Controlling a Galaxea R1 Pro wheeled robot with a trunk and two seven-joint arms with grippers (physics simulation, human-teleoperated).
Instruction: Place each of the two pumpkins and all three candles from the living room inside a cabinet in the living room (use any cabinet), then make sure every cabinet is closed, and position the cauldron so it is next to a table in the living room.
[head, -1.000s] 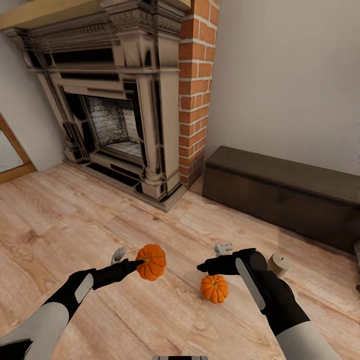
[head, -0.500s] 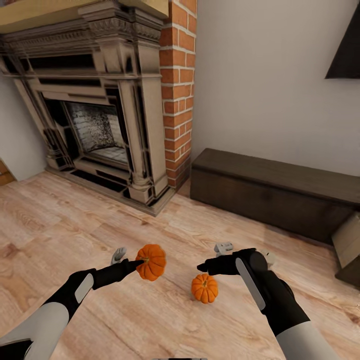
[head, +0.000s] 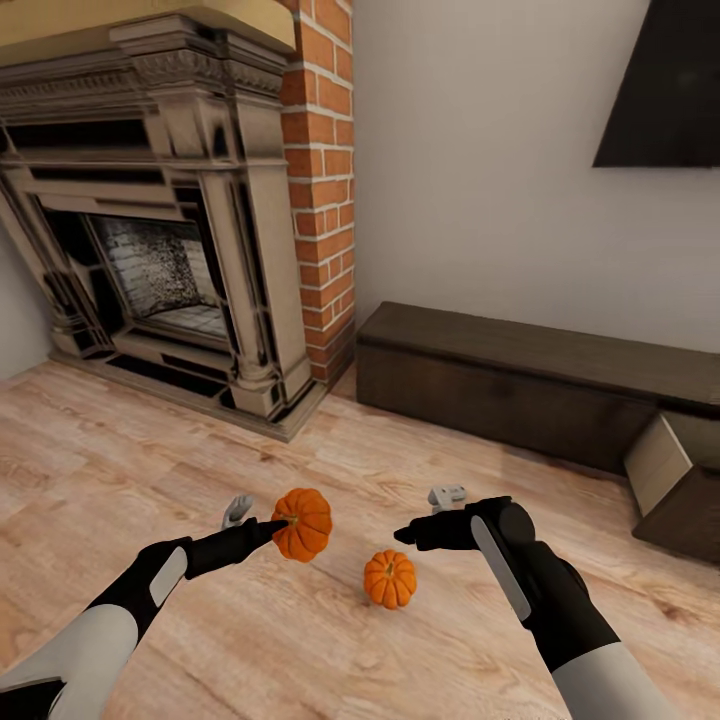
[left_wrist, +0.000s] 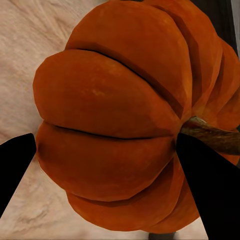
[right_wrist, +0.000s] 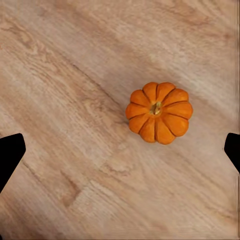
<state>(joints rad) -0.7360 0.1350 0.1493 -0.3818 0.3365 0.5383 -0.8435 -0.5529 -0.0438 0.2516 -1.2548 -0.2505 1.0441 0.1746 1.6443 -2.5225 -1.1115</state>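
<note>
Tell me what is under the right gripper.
Below the open right gripper is bare wooden floor, with a pumpkin standing upright on it. The spot beneath that pumpkin is hidden.

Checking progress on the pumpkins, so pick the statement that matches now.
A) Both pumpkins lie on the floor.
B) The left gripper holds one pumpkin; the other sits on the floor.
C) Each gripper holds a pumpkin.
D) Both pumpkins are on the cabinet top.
B: the left gripper is closed on the held pumpkin, fingers at its sides in the left wrist view, while the second pumpkin rests on the wooden floor below the open right gripper.
</note>
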